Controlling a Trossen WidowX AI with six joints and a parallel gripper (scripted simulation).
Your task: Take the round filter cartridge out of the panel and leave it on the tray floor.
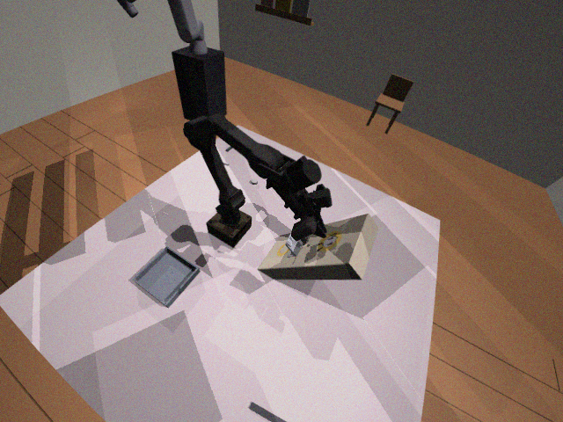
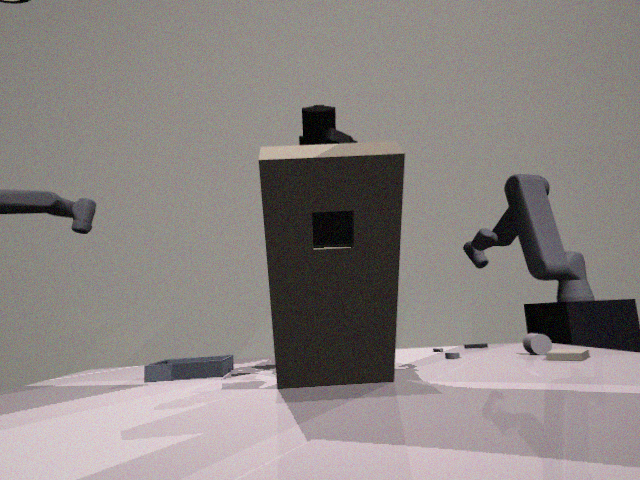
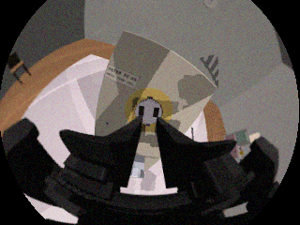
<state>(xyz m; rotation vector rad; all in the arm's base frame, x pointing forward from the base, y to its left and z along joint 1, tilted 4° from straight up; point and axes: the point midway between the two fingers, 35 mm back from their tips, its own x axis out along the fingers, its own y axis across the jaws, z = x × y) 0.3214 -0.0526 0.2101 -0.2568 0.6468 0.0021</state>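
My jaws stand slightly apart, holding nothing — I should centre both tips on the slotted filter cartridge (image 1: 328,241) (image 3: 149,112) ahead, then advance squarely.

Walls: pale at 10 o'clock, dark grey (image 1: 386,54) at 1
Floor: brown planks (image 1: 495,290)
Chair: wooden (image 1: 390,102) (image 3: 16,63), 2 o'clock from above
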